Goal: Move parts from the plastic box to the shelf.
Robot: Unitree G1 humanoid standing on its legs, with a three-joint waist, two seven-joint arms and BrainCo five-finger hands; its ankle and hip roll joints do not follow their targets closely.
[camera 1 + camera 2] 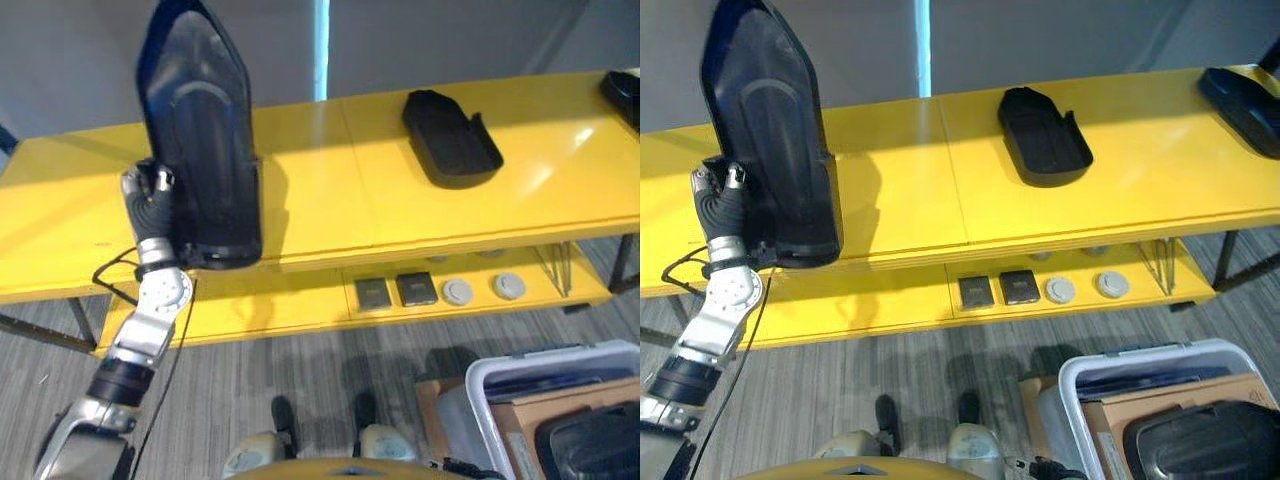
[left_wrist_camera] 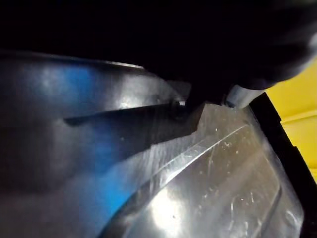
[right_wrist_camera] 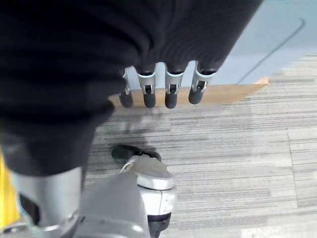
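Left hand [image 1: 150,205] grips a large black moulded part [image 1: 200,130] at its lower left edge, fingers curled round the rim, dark cover facing the camera. The part is held nearly upright, pointed end up, its base in the air above the front edge of the yellow shelf [image 1: 330,190] near the shelf's left end. In the left wrist view the glossy inner face of the part [image 2: 198,188] is very close, with a strip of yellow shelf beyond it.

A second black part [image 1: 450,138] lies flat on the top board, right of the middle, well apart from the held one. A third black part [image 1: 1245,105] lies at the board's right end, partly cut off.

On the lower board, near its front edge: two dark square pieces [image 1: 395,291] side by side, then two grey round discs [image 1: 483,289] to their right.

The plastic box [image 1: 1080,385] sits on the floor in front of the shelf's right end, white rim, holding cardboard and another black part [image 1: 1210,440].

Right hand [image 3: 163,87] hangs over grey carpet floor [image 3: 237,144], fingers straight and side by side, holding nothing.
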